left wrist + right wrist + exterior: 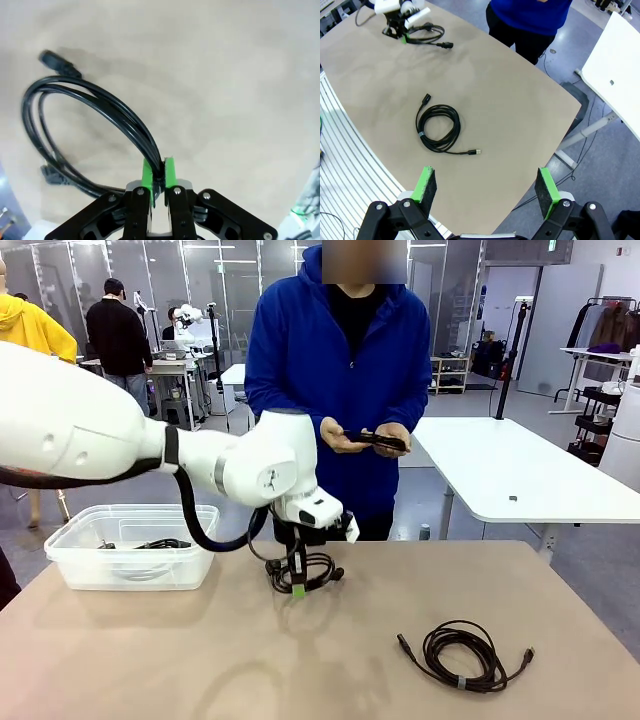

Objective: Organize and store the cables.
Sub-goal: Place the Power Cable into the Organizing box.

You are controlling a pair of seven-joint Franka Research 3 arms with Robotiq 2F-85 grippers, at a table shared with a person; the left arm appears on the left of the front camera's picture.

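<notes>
My left gripper [298, 587] is shut on a coiled black cable [312, 570] near the table's middle; in the left wrist view the green pads [170, 172] pinch the cable's strands [90, 100] and the loop hangs just above the tabletop. A second coiled dark cable [463, 654] lies flat at the front right of the table, also seen as a coil [439, 126] in the right wrist view. My right gripper [485, 187] hovers high above the table's edge, open and empty. More cables [150, 544] lie inside the clear bin [132, 567].
The clear plastic bin stands at the table's left rear. A person in a blue hoodie [340, 360] stands at the far side, holding a dark object [377, 440] in both hands. A white table [520, 475] stands behind on the right.
</notes>
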